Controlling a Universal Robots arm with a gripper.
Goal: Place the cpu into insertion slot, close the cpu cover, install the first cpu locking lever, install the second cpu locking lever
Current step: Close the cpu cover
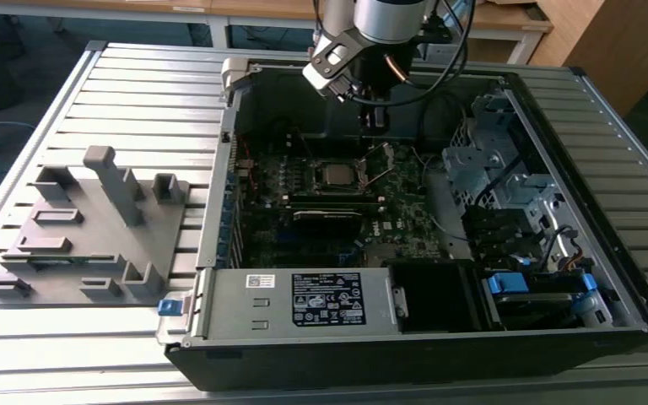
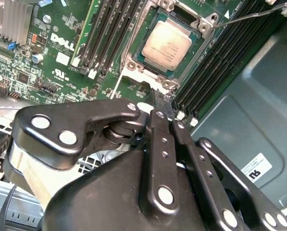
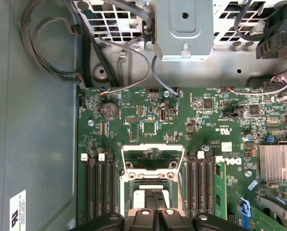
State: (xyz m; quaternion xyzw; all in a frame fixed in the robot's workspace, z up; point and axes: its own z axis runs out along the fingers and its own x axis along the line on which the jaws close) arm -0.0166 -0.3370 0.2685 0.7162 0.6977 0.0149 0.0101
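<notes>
Surface [image 1: 54, 101] of slatted aluminium carries an open PC case [image 1: 594, 110], w/ a grey moulded fixture [image 1: 88, 228] lying beside it at the exterior view's left. The PSU [image 1: 301, 299] fills the near side of the case, and a metal drive cage [image 1: 493, 160] sits at the exterior view's right. The green mobo [image 1: 408, 224] lies flat on the case floor between them.

The cpu [image 1: 337, 175] is already seated in the insertion slot [image 2: 131, 65], about mid-board. In the second wrist view its dull silver top [image 2: 169, 44] faces up, level, w/ the socket's metal rim showing on all sides. Black RAM slots [image 2: 109, 33] run along both flanks of the socket.

The cpu cover [image 3: 150, 147] is not down: in the first wrist view it stands tilted up off the socket, and board parts show through its square window. A thin wire locking lever [image 2: 249, 17] sticks out free past the socket's corner, not latched.

The end effector [image 1: 375, 114] hangs from the arm over the far part of the board, just above the socket area. In both wrist views its two black fingers lie pressed together, tips [image 2: 158, 98] just beside the socket's edge and the raised cover. Nothing shows between the fingers [image 3: 148, 211], so it carries nothing.

Elsewhere on the board are a coin cell [image 3: 109, 110] and a finned heatsink [image 3: 278, 162].
</notes>
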